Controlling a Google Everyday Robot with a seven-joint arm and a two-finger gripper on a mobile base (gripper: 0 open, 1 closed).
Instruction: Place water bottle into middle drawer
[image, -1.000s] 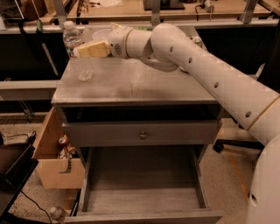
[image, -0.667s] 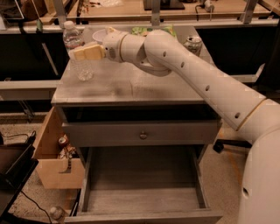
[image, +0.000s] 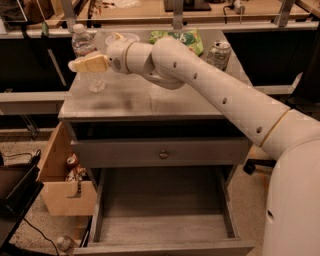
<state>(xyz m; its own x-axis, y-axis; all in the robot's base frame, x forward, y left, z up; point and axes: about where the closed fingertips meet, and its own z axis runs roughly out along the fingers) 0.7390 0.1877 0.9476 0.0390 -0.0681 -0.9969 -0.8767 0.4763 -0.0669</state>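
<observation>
Checking progress: early days. Nothing's in the drawer yet, so by my read the main job hasn't started.
Water bottle (image: 81, 44): standing upright at the left edge of the cabinet top (image: 165, 100), about midway front to back. The base looks planted on the surface, so it isn't lifted.
Gripper (image: 77, 64): out at the left end of the arm, level with the bottle's middle and overlapping it from my camera.
Grip state: still open, so it's not clamped on the bottle, just alongside it.
Middle drawer (image: 160, 227): pulled out low in the view with its grey plank floor showing. I can't see anything in it. It's well apart from the bottle, down and toward me.
Done so far: drawer open, arm reached across to the bottle.
Left to do: get a sure hold, lift, bring it down over the open drawer, set it inside, let go.
Changed vs 0.7 s ago: the gripper has crept a bit further left and slightly lower across the bottle. The bottle hasn't budged and the drawer is the same.
Other stuff: soda can (image: 220, 52) and green bag (image: 177, 40) at the back of the top, tan plywood box (image: 60, 185) left of the cabinet. I reckon none of it sits on the path down to the drawer.
</observation>
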